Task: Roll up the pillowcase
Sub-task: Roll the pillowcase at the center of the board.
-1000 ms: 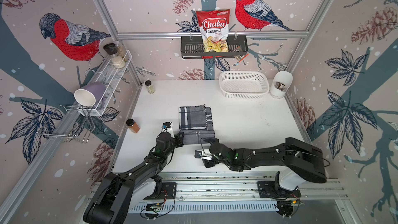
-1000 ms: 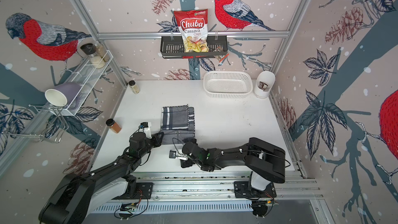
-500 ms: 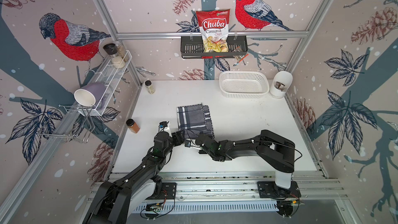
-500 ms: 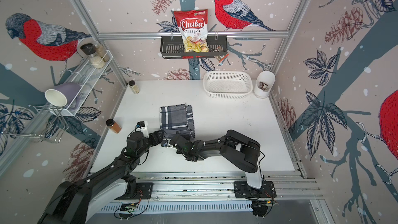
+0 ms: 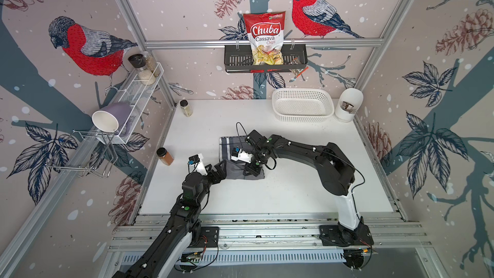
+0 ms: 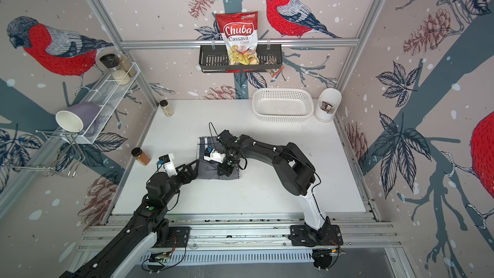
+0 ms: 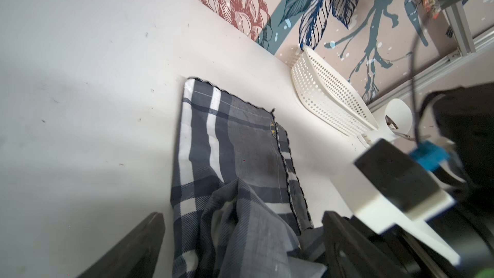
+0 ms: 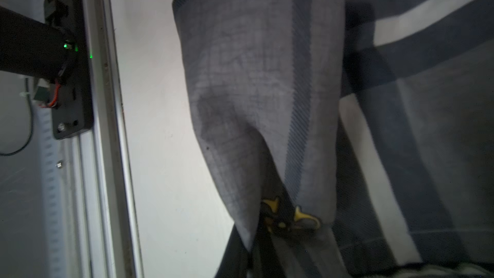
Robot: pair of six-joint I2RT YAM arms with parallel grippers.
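Now that the left gripper [image 5: 220,167] has opened at the near left corner, where it was nearly closed a second ago, its fingers stand spread wide. In the left wrist view, rumpled cloth lies loose between them. To its right the pillowcase [image 5: 227,147] lies in the middle of the white table [image 5: 294,196]. Its far half is flat and striped, and its near part is heaped up and shows plain grey.

On that heap sits the right gripper [image 5: 251,170], which was open near the front edge a second ago. It has swung over the cloth and clenched on the near hem. The right wrist view shows the pillowcase [image 8: 254,76] gathered at its fingertips and draping away from them. So the hold has passed from left to right, and the near edge has come up off the table.

I judge this to be the first turn of the roll just starting, with nothing wound yet. The freed left corner may lag and skew the roll unless it is brought along. The white basket [image 5: 303,108] stands well apart at the far right.
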